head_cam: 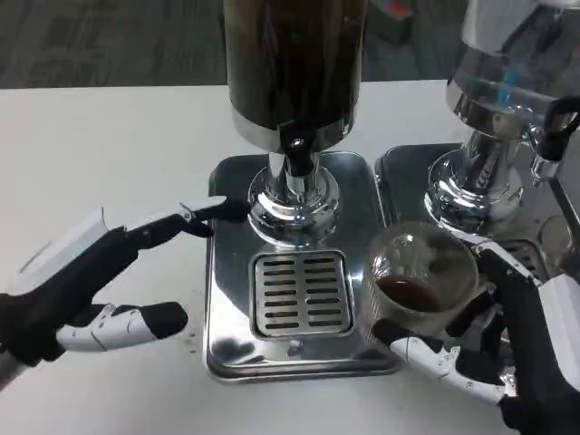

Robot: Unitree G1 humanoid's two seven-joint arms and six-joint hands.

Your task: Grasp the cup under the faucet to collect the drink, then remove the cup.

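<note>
**Cup filled and off the grate, in my right hand**

Head view: I see the clear cup (422, 281) standing upright at the right edge of the dispenser's drip tray (227, 272), clear of the slotted grate (299, 292) and no longer beneath the faucet (295, 145). A shallow layer of dark drink sits in its bottom. My right hand (494, 344) is wrapped round it from the right and below: white fingers (435, 356) curl under the near side and black ones run up its far right wall, so I read the hand as clamped on the cup.

The cup lies to the right of the faucet and straight in front of my right hand; its long axis is vertical. My right hand is by far the nearer one. I judge the collecting done and the removal under way; the coming move is to carry the cup further right and toward me, keeping it level.

My left hand (91, 281) hovers at the tray's left edge, fingers apart, holding nothing; one black fingertip (231, 210) reaches close to the dispenser's chrome base (292, 204), though I cannot tell whether it touches. A second dispenser (489, 136) stands behind the cup.
</note>
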